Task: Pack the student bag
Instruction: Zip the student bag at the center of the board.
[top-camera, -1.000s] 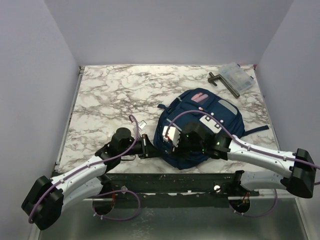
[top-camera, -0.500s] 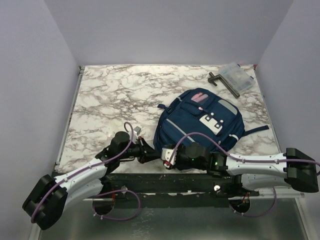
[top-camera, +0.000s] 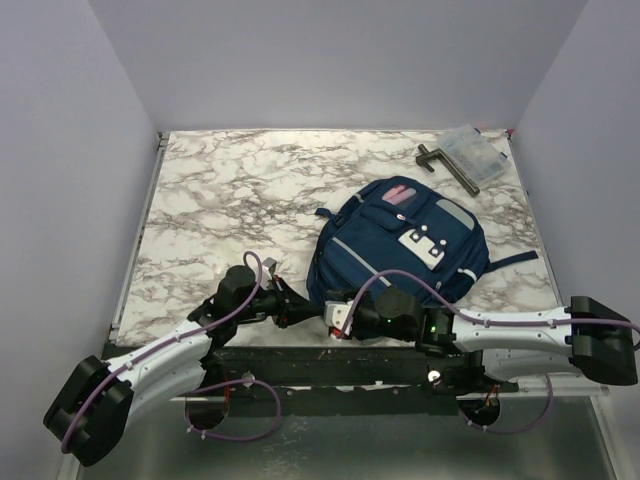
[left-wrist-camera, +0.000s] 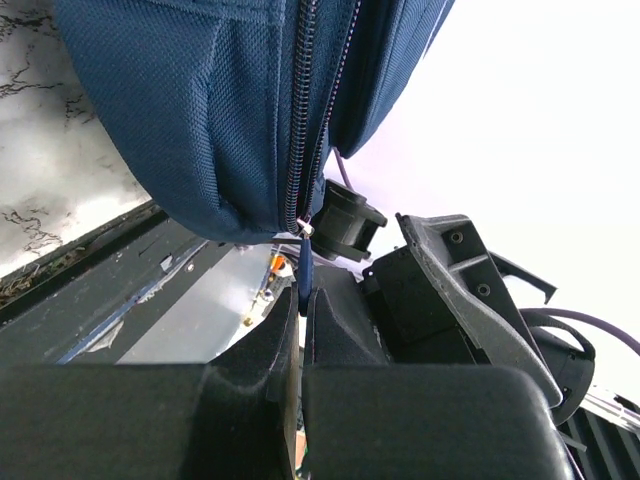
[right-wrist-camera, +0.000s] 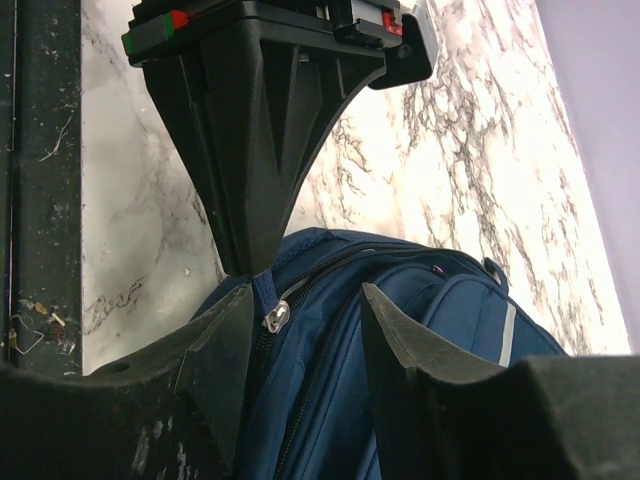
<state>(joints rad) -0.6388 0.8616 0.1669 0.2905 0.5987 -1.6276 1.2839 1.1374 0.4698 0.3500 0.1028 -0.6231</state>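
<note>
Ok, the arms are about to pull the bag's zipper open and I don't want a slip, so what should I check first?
1. Left tool shut on the zipper pull: ok.
2. Right tool bracing the student bag: not ok; its fingers straddle the seam beside the zipper slider but stand apart.
3. Zipper teeth run straight, no snagged fabric: ok on the visible stretch.
4. Bag's near edge resting on the marble table: cannot tell.
5. Clear box in the far corner, out of both arms' way: ok.
</note>
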